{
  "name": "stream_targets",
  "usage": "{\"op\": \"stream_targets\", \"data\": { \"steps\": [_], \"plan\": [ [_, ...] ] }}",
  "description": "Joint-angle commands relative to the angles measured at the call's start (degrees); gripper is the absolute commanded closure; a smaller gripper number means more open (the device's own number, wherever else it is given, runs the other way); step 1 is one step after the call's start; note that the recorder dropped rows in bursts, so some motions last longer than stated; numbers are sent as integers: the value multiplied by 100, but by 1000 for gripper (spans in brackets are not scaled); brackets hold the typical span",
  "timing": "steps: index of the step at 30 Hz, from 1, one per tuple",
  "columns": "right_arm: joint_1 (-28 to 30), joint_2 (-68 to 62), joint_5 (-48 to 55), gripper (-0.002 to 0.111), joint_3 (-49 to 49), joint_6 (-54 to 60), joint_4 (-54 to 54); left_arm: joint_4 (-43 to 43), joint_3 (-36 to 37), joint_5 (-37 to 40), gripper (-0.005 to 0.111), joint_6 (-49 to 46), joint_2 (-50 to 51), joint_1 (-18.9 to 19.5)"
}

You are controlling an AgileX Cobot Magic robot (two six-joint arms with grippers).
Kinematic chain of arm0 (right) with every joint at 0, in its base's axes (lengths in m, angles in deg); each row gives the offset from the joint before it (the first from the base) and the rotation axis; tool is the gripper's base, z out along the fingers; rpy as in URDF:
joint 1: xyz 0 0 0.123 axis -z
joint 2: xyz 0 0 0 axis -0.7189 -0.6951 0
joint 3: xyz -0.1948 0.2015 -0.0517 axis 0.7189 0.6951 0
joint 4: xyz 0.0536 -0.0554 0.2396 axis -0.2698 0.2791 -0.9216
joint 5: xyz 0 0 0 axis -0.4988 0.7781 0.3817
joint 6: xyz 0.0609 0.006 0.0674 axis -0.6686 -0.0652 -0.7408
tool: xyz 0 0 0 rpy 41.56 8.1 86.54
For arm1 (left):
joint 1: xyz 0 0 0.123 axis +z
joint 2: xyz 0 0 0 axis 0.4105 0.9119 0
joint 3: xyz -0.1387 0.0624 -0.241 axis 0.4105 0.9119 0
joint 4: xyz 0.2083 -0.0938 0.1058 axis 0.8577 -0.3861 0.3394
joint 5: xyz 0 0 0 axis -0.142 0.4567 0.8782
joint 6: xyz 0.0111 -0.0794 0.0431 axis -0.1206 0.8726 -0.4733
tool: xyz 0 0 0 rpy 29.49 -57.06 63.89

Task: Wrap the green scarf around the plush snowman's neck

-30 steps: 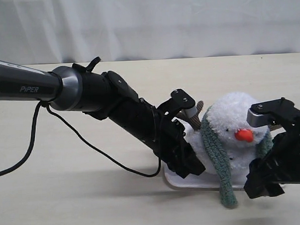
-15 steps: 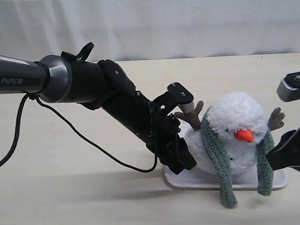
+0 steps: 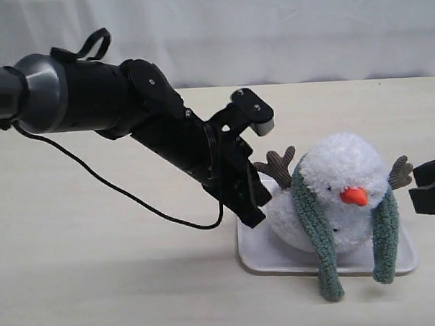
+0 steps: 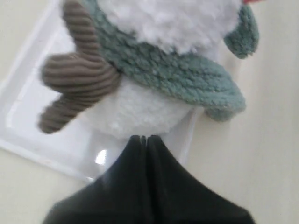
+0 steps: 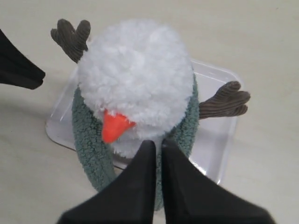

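White plastic tray (image 3: 276, 265) is sitting on the beige counter (image 3: 100, 283), holding the plush snowman (image 3: 344, 168) upright (its orange nose is facing the exterior camera). The green scarf (image 3: 313, 227) is looping around its neck, both ends hanging straight down the front, and the longer end is spilling past the tray's front edge. The left gripper (image 3: 254, 218), jaws pressed together and empty, is hovering just beside the snowman's body. The right gripper (image 3: 419, 190), likewise pressed together, is sitting apart at the view's right edge. Bare counter is lying open on every side.

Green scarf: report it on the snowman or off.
On. The green scarf drapes the plush snowman at the neck, both ends hanging in front.
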Motion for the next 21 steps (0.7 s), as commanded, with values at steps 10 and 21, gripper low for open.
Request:
{"op": "stream_targets", "data": {
  "steps": [10, 21],
  "plan": [
    [18, 1349, -788, 104, 29, -38, -72, -70, 1209, -2603, 107, 241, -1872, 20],
    [18, 1672, -1189, 104, 403, -140, 1, -317, 2379, -3852, 107, 241, -3593, 20]
  ]
}}
